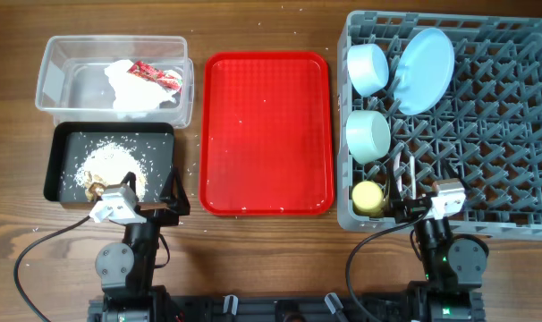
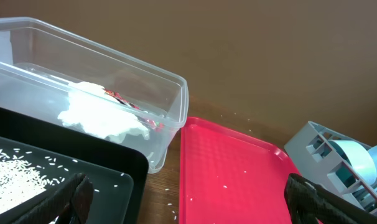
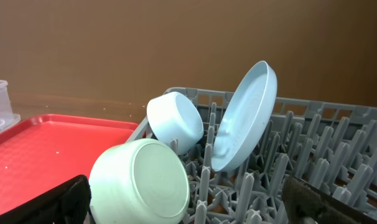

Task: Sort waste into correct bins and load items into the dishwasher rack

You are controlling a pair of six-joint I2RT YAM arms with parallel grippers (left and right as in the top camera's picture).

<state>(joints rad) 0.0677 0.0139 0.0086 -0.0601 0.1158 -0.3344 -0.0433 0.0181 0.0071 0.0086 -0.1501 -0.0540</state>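
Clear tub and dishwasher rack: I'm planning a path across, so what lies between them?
The flat red tray lies between the clear tub and the rack; the overhead view shows it.

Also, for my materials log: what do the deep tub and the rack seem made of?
The tub: apparently clear glossy plastic, see-through walls catching glints. The rack: likely matte grey moulded plastic, with uniform lattice and pegs.

The left arm [image 1: 132, 246] is showing a black body, a grey round joint disc [image 1: 116, 262] and a white wrist block [image 1: 114, 206], a black cable [image 1: 38, 255] looping off beside it. The right arm [image 1: 441, 246] is looking alike, a small green light [image 1: 444, 260] glowing on it. The jaws are appearing matte black
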